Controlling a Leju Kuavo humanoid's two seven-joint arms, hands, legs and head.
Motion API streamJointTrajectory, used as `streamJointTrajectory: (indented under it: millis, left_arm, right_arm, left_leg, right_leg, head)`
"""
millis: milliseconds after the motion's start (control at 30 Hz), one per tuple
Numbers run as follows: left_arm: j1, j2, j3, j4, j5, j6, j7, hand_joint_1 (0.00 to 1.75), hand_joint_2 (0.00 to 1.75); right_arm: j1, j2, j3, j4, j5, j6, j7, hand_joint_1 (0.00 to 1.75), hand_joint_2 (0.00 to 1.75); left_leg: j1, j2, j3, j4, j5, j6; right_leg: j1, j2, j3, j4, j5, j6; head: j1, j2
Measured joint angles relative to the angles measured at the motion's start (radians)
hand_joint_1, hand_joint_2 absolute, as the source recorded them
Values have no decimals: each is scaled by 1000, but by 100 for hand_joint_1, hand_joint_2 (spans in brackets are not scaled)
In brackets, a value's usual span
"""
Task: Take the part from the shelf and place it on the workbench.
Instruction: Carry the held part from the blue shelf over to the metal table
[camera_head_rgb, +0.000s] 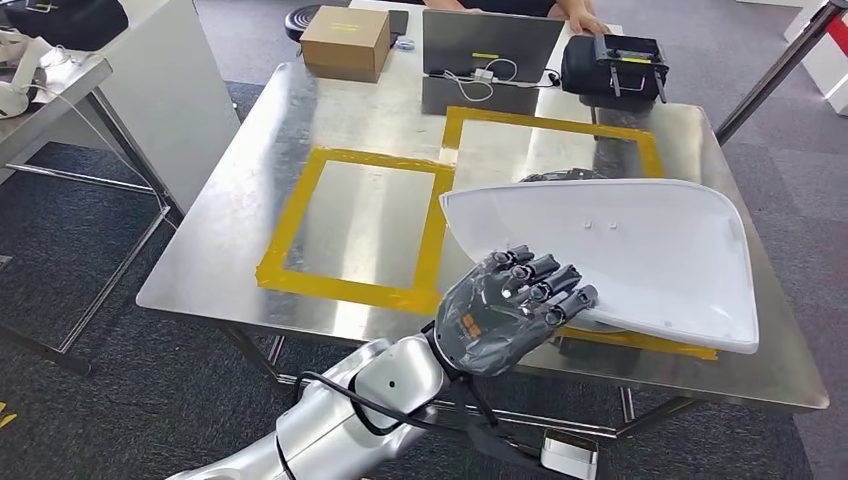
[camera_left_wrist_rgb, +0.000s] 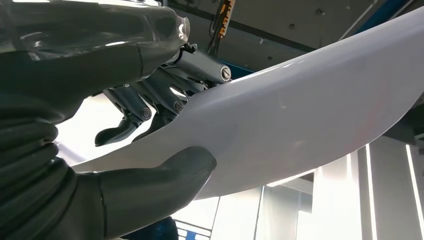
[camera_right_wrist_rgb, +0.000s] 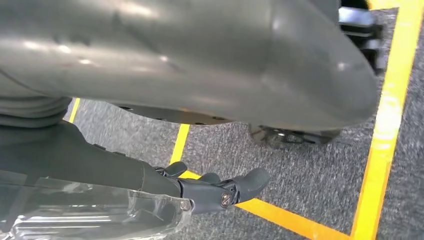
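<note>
Nearest in the head view, the silver left arm (camera_head_rgb: 340, 410) rose from the lower edge toward the near rim of the steel workbench (camera_head_rgb: 230, 230). Its left hand (camera_head_rgb: 510, 310) pinched the near left edge of the white part (camera_head_rgb: 640, 260), a broad, shallow, curved shell. The left wrist view showed the grip plainly: dark fingers (camera_left_wrist_rgb: 165, 95) lay over one face of the part (camera_left_wrist_rgb: 300, 115) and the thick thumb (camera_left_wrist_rgb: 170, 175) pressed on the other face, so the shell was clamped along a narrow margin only.

The part hung over the right side of the bench, above the right-hand yellow tape frame (camera_head_rgb: 550, 125); whether its far edge touched the steel could not be told. A second yellow frame (camera_head_rgb: 350, 225) lay to the left.

The right hand (camera_right_wrist_rgb: 210, 192) hung low beside the robot over grey carpet with yellow floor lines, holding nothing, its fingers loosely curled and somewhat apart.

Farther off stood a cardboard box (camera_head_rgb: 345, 42), a laptop (camera_head_rgb: 490, 45) and a black case (camera_head_rgb: 612, 66), with a person's hand at the far edge.

The likely trouble was leverage: a wide, smooth shell held at one rim could twist or slide out of the pinch if tilted. Its right edge reached almost to the bench's right side, so a release too far right could leave it overhanging and tipping off.
</note>
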Motion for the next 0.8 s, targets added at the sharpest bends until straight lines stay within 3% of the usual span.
streamJointTrajectory:
  millis: [67, 100, 133, 233, 300, 367, 400, 467, 533, 600, 633, 667, 733, 800]
  left_arm:
    - [-2, 4, -1, 9, 0, -1, 2, 175, 175]
    - [-2, 6, -2, 13, 0, -1, 3, 175, 175]
    - [-3, 7, -4, 17, 0, -1, 4, 175, 175]
    - [-10, 8, -5, 23, 0, 4, 6, 175, 175]
    - [-16, 8, -6, 26, 0, 8, 8, 175, 175]
    - [-19, 7, -8, 30, 0, 11, 9, 175, 175]
    - [-21, 7, -9, 30, 0, 12, 10, 175, 175]
    - [-27, 7, -11, 31, 0, 15, 10, 175, 175]
    - [-31, 12, -13, 35, 0, 17, 10, 175, 175]
    - [-30, 18, -15, 42, 0, 17, 10, 175, 175]
    - [-29, 20, -17, 45, 0, 17, 10, 175, 175]
    - [-30, 21, -18, 46, 0, 17, 10, 175, 175]
    - [-34, 21, -18, 47, 0, 17, 7, 175, 175]
    - [-39, 20, -19, 50, 1, 17, 4, 175, 175]
  right_arm:
    - [0, -1, 0, 0, 0, 2, -1, 0, 0]
    - [1, -1, 0, 0, 0, 4, -1, 0, 0]
    - [3, -2, 0, 0, 1, 5, -1, 0, 0]
    - [4, -4, 0, 0, 4, 8, -1, 0, 0]
    - [2, -4, 0, 0, 7, 8, -1, 0, 0]
    - [2, -5, 0, 0, 9, 8, -1, 0, 0]
    - [3, -5, 0, 0, 10, 8, 0, 0, 0]
    - [3, -5, 0, 0, 10, 8, 2, 0, 0]
    - [1, -5, 1, 0, 11, 8, 3, 0, 0]
    - [1, -5, 0, 0, 11, 8, 3, 0, 0]
    - [2, -5, 0, 0, 11, 8, 3, 0, 0]
    - [3, -5, 0, 0, 10, 8, 4, 0, 0]
    - [2, -5, 0, 0, 9, 9, 4, 0, 0]
    - [0, -4, 0, 0, 7, 9, 5, 0, 0]
  left_leg:
    - [-2, 23, 0, 1, -2, 4]
    - [-3, 34, 0, 1, -4, 4]
    - [-3, 44, 1, 1, -5, 4]
    - [-7, 67, 9, 2, -13, -5]
    - [-13, 79, 12, 3, -18, -15]
    - [-13, 92, 15, 2, -21, -24]
    - [-11, 90, 15, 5, -25, -30]
    - [-7, 59, -8, 58, -60, -42]
    - [-3, 20, -73, 188, -119, -49]
    - [-2, 11, -129, 287, -144, -51]
    - [-2, 10, -133, 285, -129, -50]
    - [-2, 7, -117, 244, -97, -47]
    - [-1, -22, -52, 104, -28, -39]
    - [-2, -50, -7, 17, -3, -33]
  right_leg:
    - [0, -15, -65, 127, -47, 4]
    - [0, -17, -80, 152, -48, 4]
    - [0, -19, -74, 136, -30, 4]
    - [2, -59, 27, -65, 60, -4]
    - [6, -76, 60, -131, 78, -12]
    - [8, -60, 59, -132, 78, -22]
    - [6, -51, 60, -133, 79, -26]
    - [0, -35, 63, -135, 82, -35]
    - [-3, -17, 61, -135, 83, -39]
    - [-3, 2, 61, -135, 83, -40]
    - [-3, 13, 62, -135, 83, -40]
    - [-3, 24, 63, -135, 83, -39]
    - [-2, 45, 64, -134, 83, -37]
    - [-3, 62, 60, -134, 84, -28]
  head:
    - [2, 0]
    - [2, 0]
    - [2, 0]
    - [2, 0]
    - [1, 0]
    - [0, 0]
    - [1, 0]
    - [-1, 0]
    - [-3, 0]
    - [-3, 0]
    - [-3, 0]
    - [-3, 0]
    - [-2, 0]
    - [-2, 0]
